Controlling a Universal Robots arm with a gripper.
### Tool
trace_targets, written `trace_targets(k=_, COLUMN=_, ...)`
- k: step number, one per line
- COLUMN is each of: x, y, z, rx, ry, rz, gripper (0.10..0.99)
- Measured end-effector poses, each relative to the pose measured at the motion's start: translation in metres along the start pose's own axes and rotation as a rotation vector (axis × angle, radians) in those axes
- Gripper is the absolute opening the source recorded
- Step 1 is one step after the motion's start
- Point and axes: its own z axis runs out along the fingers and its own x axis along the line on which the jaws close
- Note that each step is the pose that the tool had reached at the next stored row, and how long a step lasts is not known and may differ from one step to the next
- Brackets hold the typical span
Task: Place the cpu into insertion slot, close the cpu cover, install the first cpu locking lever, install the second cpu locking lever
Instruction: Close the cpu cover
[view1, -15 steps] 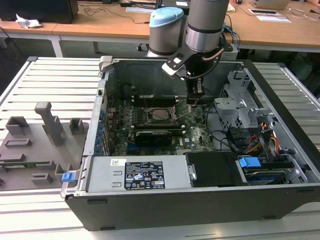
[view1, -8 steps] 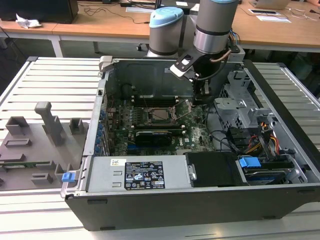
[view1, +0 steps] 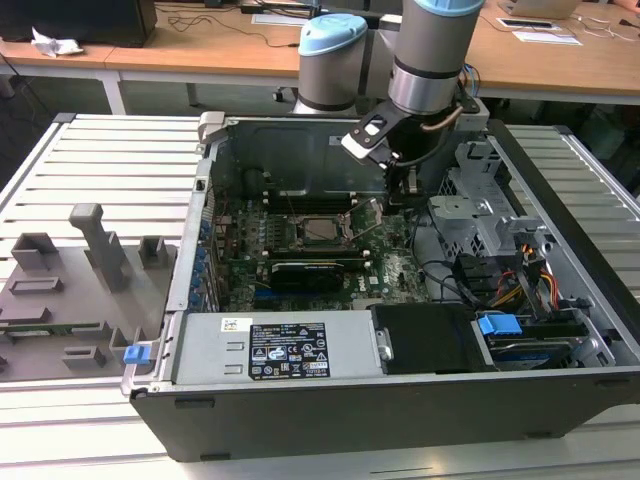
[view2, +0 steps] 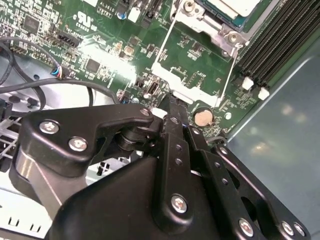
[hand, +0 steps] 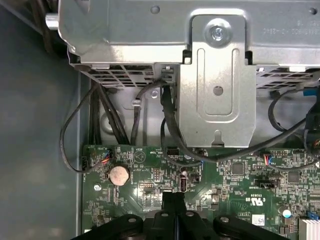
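One clenched hand (view2: 170, 106) just beside the free edge of the tilted cpu cover (view2: 187, 89), above green motherboard (view2: 100, 45).

Count: one robot arm (view1: 430, 60), one gripper (view2: 167, 102). One open computer case (view1: 400, 410). Inside it: one motherboard (view1: 395, 270), one cpu (view1: 320, 228), one graphics card (view1: 310, 272), one power supply (view1: 215, 350), one coin cell battery (hand: 119, 174), one silver metal bracket (hand: 217, 75). Two blue latches (view1: 498, 325) in the exterior view.

Bright, even light, with white glare on the motherboard (view2: 107, 70) in the second wrist view.
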Motion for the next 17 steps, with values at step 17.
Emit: trace_targets(k=17, x=0.0001, y=-0.0117, z=-0.0017, rx=0.008, ry=0.0001, rz=0.0, gripper=0.106)
